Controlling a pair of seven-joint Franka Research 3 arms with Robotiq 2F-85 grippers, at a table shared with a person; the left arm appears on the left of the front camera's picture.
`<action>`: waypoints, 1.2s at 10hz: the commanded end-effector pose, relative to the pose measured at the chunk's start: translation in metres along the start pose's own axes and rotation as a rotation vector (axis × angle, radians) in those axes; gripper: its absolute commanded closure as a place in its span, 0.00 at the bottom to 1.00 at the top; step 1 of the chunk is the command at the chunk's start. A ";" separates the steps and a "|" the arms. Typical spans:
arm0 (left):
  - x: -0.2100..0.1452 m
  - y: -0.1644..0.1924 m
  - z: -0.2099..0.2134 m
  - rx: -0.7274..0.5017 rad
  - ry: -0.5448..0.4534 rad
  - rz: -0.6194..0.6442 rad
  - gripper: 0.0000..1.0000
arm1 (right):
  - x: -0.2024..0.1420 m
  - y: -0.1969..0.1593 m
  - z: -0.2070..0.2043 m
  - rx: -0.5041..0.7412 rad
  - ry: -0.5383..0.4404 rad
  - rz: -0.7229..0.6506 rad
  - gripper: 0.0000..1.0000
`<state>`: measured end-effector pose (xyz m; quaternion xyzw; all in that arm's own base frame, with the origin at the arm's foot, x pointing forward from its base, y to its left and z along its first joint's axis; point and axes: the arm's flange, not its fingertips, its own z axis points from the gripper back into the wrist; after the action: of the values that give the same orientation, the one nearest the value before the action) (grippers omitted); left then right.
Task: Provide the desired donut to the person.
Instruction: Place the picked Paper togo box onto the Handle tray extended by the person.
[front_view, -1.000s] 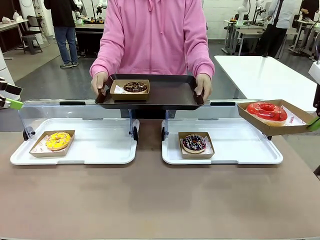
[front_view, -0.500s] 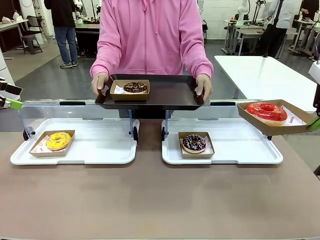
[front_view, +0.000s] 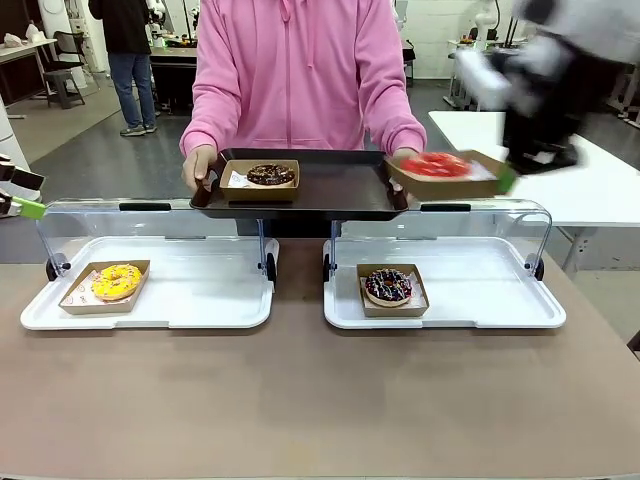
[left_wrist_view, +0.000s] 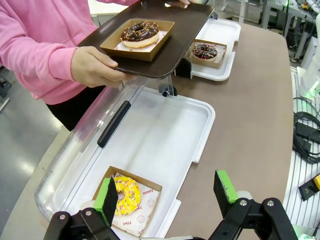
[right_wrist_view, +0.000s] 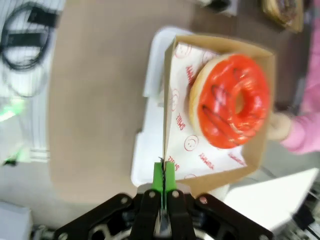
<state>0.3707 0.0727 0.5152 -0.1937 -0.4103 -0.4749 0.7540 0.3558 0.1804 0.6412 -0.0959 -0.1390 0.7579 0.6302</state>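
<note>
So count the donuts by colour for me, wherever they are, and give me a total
Chocolate donut on the person's brown tray: 1
Red-glazed donut in the cardboard box pinched by the right end effector: 1
Yellow sprinkled donut: 1
Dark donut with coloured sprinkles: 1
Total: 4

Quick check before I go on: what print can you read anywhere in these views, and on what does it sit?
"YUMMY" and "SMILE", red print with smiley faces: paper liner under the yellow donut.
"SMILE", red, with smileys: paper liner under the red donut, in the box that the right gripper pinches.
Further red words on that liner: too blurred to read.
</note>
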 end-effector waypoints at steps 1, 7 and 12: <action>-0.001 0.000 0.001 -0.001 -0.005 0.002 0.00 | 0.040 -0.061 -0.011 -0.073 0.079 -0.095 0.99; -0.001 0.000 0.001 -0.001 -0.005 0.002 0.00 | 0.077 -0.138 -0.128 -0.140 0.115 -0.083 0.99; -0.001 0.000 0.001 -0.001 -0.005 0.002 0.00 | 0.072 -0.140 -0.169 -0.195 0.123 -0.050 0.99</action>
<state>0.3707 0.0728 0.5152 -0.1935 -0.4102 -0.4749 0.7542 0.5285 0.2902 0.5367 -0.1904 -0.1703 0.7243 0.6404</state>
